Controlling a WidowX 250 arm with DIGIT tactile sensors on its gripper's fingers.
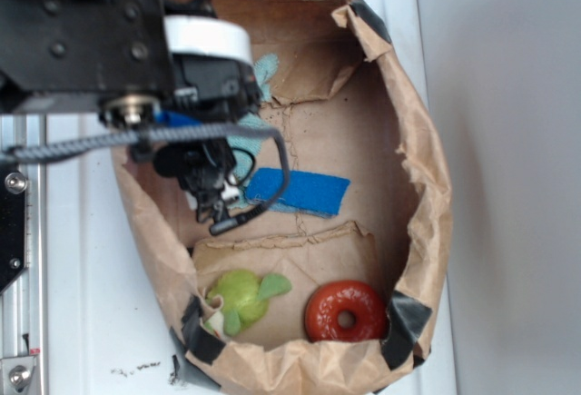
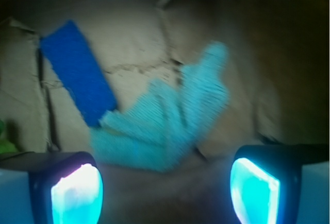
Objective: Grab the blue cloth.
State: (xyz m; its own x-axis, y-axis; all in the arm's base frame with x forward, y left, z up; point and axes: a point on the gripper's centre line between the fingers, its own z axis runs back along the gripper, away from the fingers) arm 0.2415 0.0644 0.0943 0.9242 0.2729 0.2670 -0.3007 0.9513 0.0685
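The blue cloth is a crumpled, ribbed light-blue piece lying on the brown paper floor of an open bag. In the exterior view the arm covers most of this cloth, and only its edges show. My gripper hovers over the bag floor just short of the cloth's near edge. Its two fingers stand wide apart with nothing between them. From the exterior camera, the gripper sits at the bag's left side. A flat dark-blue strip touches the cloth's left corner.
The paper bag's walls ring the work area. The dark-blue strip lies mid-bag. A green soft toy and a red ring rest at the near end. A metal rail runs along the left.
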